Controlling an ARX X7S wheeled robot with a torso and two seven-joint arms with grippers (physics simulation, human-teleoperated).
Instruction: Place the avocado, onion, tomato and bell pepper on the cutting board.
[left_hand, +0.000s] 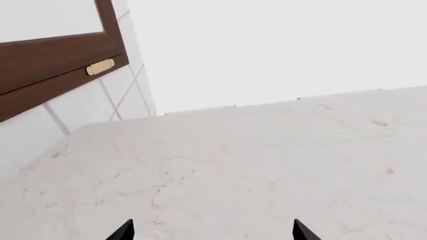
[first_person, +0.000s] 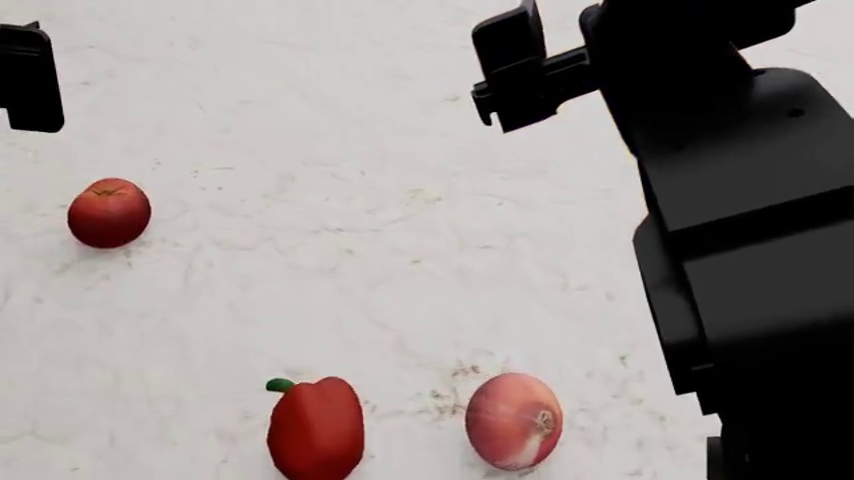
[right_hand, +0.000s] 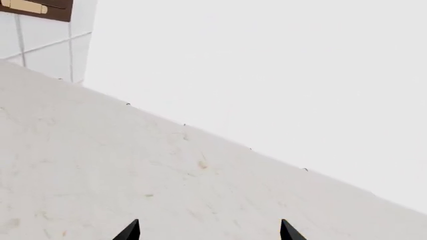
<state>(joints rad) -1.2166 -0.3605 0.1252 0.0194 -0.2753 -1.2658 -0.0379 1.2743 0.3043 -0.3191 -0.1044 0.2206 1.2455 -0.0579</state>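
In the head view a round red tomato (first_person: 108, 212) lies at the left of the pale marble counter. A red bell pepper (first_person: 316, 428) with a green stem lies at the near edge, and a pinkish onion (first_person: 514, 420) lies just right of it. The avocado and the cutting board are out of view. My left gripper (left_hand: 212, 233) shows two dark fingertips spread wide over bare counter, nothing between them. My right gripper (right_hand: 209, 232) is likewise open over bare counter. In the head view, part of the left arm (first_person: 30, 77) shows at top left and the right arm (first_person: 721, 180) fills the right side.
The marble counter (first_person: 400, 250) runs back to a white wall. A tiled wall with a dark wood cabinet front (left_hand: 60, 55) and a tan handle (left_hand: 100, 67) stands at the counter's end; the same handle (right_hand: 27, 6) shows in the right wrist view.
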